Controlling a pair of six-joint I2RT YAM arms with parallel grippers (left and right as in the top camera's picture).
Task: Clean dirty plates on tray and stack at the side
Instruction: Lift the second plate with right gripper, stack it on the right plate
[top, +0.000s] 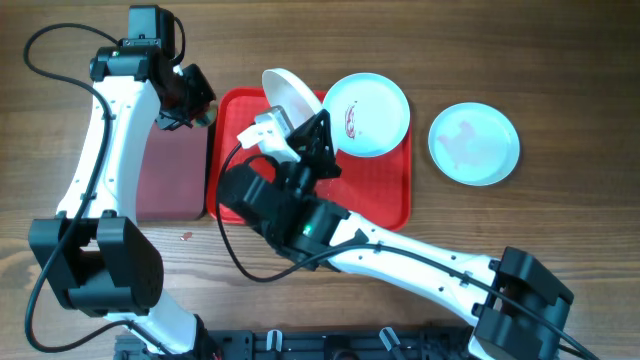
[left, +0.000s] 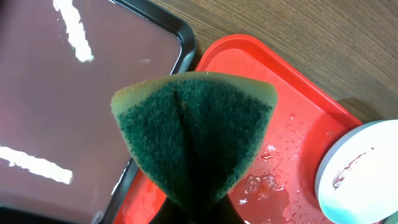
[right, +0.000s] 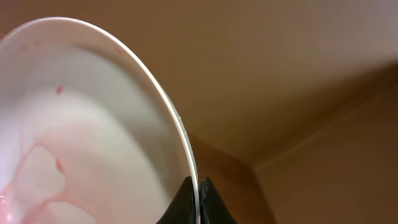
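Note:
My right gripper (right: 199, 190) is shut on the rim of one plate (right: 93, 137), which it holds tilted on edge above the back left of the red tray (top: 385, 195). Pink watery streaks run across that plate's face. A second plate (top: 366, 115) with a red smear at its centre lies at the tray's back right. A third plate (top: 474, 143), with a pale pink smear, rests on the table to the right of the tray. My left gripper (left: 196, 208) is shut on a folded green sponge (left: 196, 134) over the tray's left rim, left of the raised plate (top: 290, 95).
A dark maroon tray (top: 170, 175) with a black rim lies directly left of the red tray. Water drops and a pinkish puddle (left: 267, 183) sit on the red tray's floor. My right arm (top: 400, 255) crosses the table's front.

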